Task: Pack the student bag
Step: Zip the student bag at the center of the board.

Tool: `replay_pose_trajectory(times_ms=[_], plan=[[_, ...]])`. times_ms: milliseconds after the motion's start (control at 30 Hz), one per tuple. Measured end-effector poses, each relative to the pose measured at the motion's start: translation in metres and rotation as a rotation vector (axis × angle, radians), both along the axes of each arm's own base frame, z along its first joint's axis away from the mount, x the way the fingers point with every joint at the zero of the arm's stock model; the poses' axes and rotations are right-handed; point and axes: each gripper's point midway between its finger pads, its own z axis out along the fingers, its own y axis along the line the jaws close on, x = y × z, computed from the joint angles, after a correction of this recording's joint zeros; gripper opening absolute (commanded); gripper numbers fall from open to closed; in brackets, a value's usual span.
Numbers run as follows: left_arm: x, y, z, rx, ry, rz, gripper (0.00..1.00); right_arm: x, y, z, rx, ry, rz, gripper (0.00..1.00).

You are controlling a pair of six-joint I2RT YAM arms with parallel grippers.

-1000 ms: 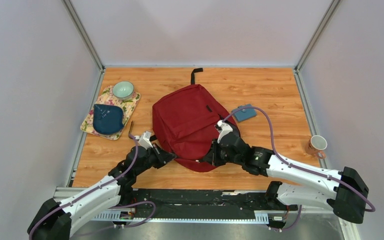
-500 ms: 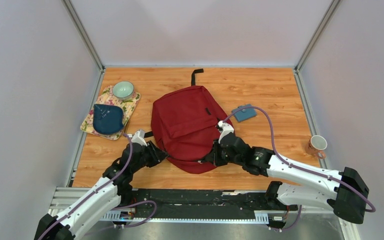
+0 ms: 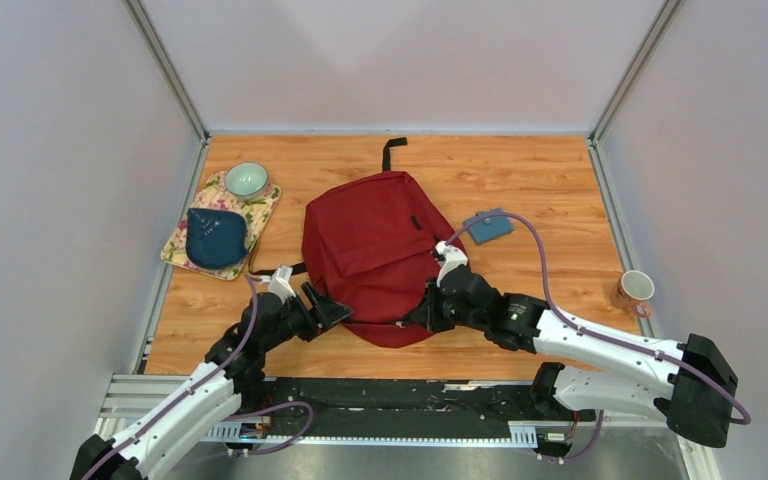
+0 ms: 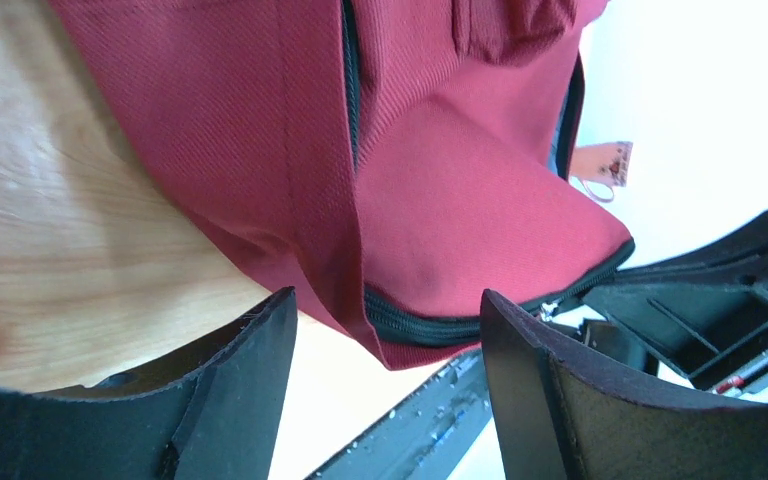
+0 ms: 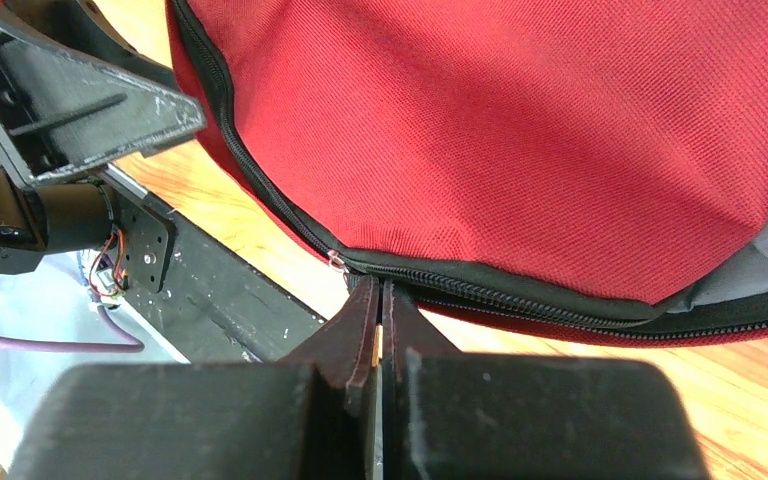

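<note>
student bag (image 3: 370, 250) fills centre — open tabletop (image 3: 540, 180) behind, mug (image 3: 636, 288) right

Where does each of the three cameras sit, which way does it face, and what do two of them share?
Top external: above and behind the robot, looking down on the table and student bag; left arm and right arm show.
Left wrist: on the left arm, low, facing the bag's near-left edge; the open left end effector frames it.
Right wrist: on the right arm, facing the bag's near edge; the shut right end effector meets the zipper.
Shared: both wrist views show the bag's black zipper.
</note>
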Motion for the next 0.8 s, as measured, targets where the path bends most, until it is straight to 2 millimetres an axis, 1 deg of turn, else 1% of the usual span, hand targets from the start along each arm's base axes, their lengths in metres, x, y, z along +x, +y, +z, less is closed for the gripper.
replay_pose_trajectory(times_ms=[267, 400, 533, 567, 633, 667, 733, 767, 800], plan=[[-0.016, -0.025, 0.001, -0.070, 0.050, -0.068, 0.76, -0.002, 0.009, 0.008, 0.050, -0.015, 0.038, 0.00], [-0.013, -0.034, 0.008, -0.105, 0.039, -0.071, 0.77, -0.013, 0.014, 0.015, 0.120, -0.027, 0.110, 0.00], [-0.009, -0.038, 0.009, -0.121, 0.046, -0.061, 0.76, -0.022, 0.020, 0.025, 0.192, -0.054, 0.178, 0.00], [-0.008, -0.038, 0.008, -0.122, 0.048, -0.058, 0.73, -0.023, 0.021, 0.026, 0.204, -0.060, 0.188, 0.00], [-0.006, -0.039, 0.008, -0.127, 0.052, -0.051, 0.57, -0.025, 0.021, 0.025, 0.213, -0.070, 0.199, 0.00], [-0.005, -0.040, 0.007, -0.127, 0.054, -0.049, 0.40, -0.025, 0.021, 0.024, 0.215, -0.075, 0.202, 0.00], [-0.004, -0.040, 0.005, -0.127, 0.064, -0.044, 0.29, -0.025, 0.020, 0.023, 0.214, -0.084, 0.206, 0.00], [-0.004, -0.040, 0.004, -0.122, 0.063, -0.043, 0.16, -0.024, 0.020, 0.024, 0.215, -0.088, 0.207, 0.00], [-0.003, -0.040, 0.004, -0.121, 0.064, -0.042, 0.09, -0.024, 0.020, 0.024, 0.216, -0.092, 0.205, 0.00]])
